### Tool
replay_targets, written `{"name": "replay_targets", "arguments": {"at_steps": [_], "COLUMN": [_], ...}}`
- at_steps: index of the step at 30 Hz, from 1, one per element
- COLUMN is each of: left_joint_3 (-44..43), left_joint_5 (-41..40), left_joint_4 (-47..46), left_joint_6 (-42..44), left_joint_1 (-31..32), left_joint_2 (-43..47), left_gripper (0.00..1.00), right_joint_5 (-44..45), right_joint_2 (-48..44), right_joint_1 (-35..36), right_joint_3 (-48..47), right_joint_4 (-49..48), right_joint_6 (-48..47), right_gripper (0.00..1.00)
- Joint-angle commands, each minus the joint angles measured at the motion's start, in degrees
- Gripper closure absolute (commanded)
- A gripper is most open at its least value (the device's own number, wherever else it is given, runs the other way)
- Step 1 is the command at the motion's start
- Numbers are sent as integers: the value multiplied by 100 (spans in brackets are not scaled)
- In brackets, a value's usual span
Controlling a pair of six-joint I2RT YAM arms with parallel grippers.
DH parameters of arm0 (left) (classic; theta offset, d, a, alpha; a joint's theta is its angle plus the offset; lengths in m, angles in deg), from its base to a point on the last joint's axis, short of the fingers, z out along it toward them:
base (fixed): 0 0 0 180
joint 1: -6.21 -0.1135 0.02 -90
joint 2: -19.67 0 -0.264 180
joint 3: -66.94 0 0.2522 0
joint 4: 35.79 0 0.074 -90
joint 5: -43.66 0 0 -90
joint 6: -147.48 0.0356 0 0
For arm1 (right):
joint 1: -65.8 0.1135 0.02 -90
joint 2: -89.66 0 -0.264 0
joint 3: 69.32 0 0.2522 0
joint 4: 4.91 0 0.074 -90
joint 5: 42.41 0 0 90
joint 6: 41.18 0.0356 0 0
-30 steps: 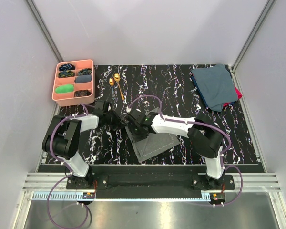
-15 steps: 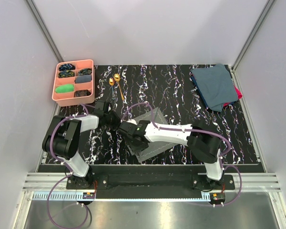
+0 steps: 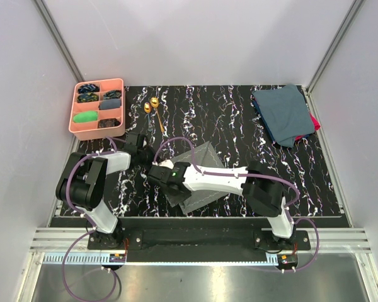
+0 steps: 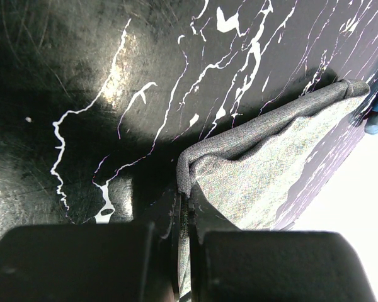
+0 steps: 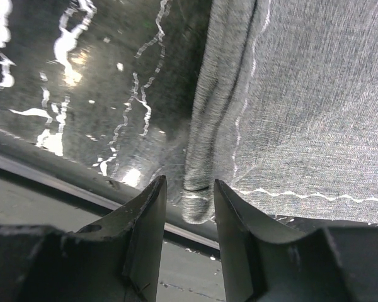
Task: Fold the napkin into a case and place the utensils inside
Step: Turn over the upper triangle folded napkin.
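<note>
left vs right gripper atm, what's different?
The left gripper is shut, pinching a fold of the napkin; the right gripper is open and holds nothing. Cloth runs into the left gripper's jaws, while the napkin's folded edge lies just ahead of the right gripper's fingertips. Shared: both sit low over the table at the napkin's left side.

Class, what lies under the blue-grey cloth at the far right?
A red edge peeks out from under the blue-grey cloth, on its right side, and a dark blue one on its left. The rest is covered, so its shape cannot be told.
</note>
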State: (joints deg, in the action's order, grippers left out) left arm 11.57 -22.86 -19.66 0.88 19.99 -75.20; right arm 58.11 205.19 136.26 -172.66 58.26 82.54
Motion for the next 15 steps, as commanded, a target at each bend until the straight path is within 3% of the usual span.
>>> {"name": "replay_targets", "arguments": {"at_steps": [1,11,15], "left_joint_3": [38,38,30], "left_joint_5": [-98,-99,-81], "left_joint_4": [-211,-220,-219], "left_joint_6": [8,0,0], "left_joint_1": [19,19,19], "left_joint_2": [91,48,21], "left_gripper": [100,100,100], "right_joint_5": [187,178,64], "right_joint_2": [5,-162,-39], "right_joint_1": [21,91,135], "right_joint_3": [107,169,204], "right_joint_4": [17,-36,-80], "right_joint_6": [12,-14,3], "right_gripper": [56,55,60]}}
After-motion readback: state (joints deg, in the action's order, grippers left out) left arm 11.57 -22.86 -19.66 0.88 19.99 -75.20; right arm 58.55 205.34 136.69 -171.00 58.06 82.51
